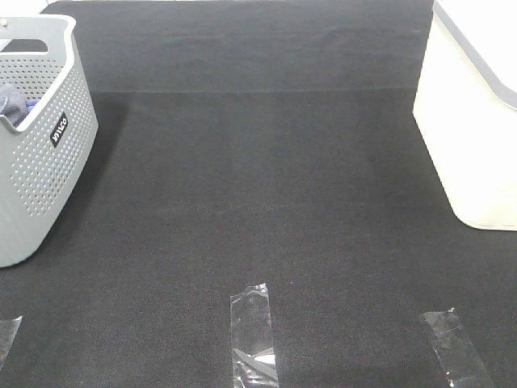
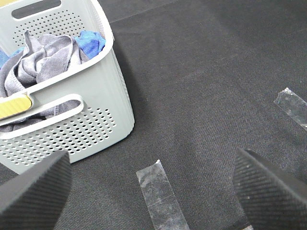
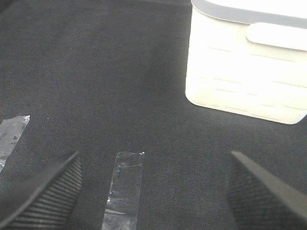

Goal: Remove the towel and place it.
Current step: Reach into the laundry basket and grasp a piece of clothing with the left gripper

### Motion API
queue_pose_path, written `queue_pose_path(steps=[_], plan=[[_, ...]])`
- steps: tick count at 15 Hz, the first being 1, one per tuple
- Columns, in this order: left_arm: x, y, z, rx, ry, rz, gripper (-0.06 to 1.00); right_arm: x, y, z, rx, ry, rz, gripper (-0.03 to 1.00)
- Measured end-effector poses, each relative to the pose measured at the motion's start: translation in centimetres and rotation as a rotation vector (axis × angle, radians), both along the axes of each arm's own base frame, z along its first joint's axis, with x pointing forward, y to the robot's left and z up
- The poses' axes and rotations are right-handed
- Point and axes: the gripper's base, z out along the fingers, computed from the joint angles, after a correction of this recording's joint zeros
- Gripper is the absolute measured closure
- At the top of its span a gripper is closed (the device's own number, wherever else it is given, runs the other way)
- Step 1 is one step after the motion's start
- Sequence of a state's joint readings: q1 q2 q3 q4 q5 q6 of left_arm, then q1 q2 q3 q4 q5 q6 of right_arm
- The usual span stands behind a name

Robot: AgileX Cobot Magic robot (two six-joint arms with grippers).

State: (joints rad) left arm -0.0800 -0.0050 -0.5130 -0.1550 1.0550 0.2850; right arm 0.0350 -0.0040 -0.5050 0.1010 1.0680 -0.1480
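Spread wide and empty, the left hand (image 2: 148, 167) and the right hand (image 3: 156, 163) hung above the surface (image 1: 258, 202). Nothing seemed done yet: the towel (image 2: 43, 60) lay bunched inside the basket (image 2: 103, 96), waiting to be lifted out and placed.

Soft, even light falls from overhead. In the high view the dark mat (image 1: 258, 202) looks grainy. The white bin (image 1: 477, 121) at the right edge is blown out nearly blank, and the grey basket (image 1: 40, 162) at upper left casts a faint shadow rightward. Tape strips (image 1: 254, 331) along the bottom glint. The fingers (image 2: 33, 191) of my left gripper (image 2: 151, 158) and right gripper (image 3: 153, 160) look slightly soft, close to the lens.
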Motion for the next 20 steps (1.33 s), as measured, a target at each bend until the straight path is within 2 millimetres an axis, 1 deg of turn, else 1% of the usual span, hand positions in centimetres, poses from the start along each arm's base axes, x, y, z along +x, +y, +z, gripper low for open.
queue_pose_path(steps=[1,2,3,4,6,8,10,12,13,14,16,20], plan=[[-0.1,0.0,0.2,0.000,-0.010,0.001,0.10,0.0,0.0,0.0,0.000,0.000,0.000,0.20],[-0.1,0.1,1.0,0.001,-0.050,0.010,0.13,0.0,0.0,0.0,0.000,0.000,0.000,0.20],[0.4,0.3,2.1,0.013,-0.094,0.028,0.17,0.0,0.0,0.0,0.000,0.000,0.000,0.20],[1.3,0.5,3.2,0.032,-0.131,0.054,0.21,0.0,0.0,0.0,0.000,0.000,0.000,0.20],[3.8,1.0,4.8,0.055,-0.156,0.124,0.25,0.0,0.0,0.0,0.000,0.000,0.000,0.20],[7.6,1.4,6.0,0.061,-0.120,0.213,0.26,0.0,0.0,0.0,0.000,0.000,0.000,0.20],[11.2,1.8,6.7,0.038,-0.046,0.302,0.27,0.0,0.0,0.0,0.000,0.000,0.000,0.20],[15.3,2.1,7.6,0.009,0.026,0.404,0.31,0.0,0.0,0.0,0.000,0.000,0.000,0.20],[18.6,2.2,8.1,0.027,0.075,0.455,0.32,0.0,0.0,0.0,0.000,0.000,0.000,0.20],[21.0,2.2,8.3,0.044,0.117,0.477,0.33,0.0,0.0,0.0,0.000,0.000,0.000,0.20],[25.9,2.1,8.0,0.075,0.218,0.511,0.33,0.0,0.0,0.0,0.000,0.000,0.000,0.20],[34.5,1.9,7.0,0.144,0.374,0.564,0.33,0.0,0.0,0.0,0.000,0.000,0.000,0.20]])
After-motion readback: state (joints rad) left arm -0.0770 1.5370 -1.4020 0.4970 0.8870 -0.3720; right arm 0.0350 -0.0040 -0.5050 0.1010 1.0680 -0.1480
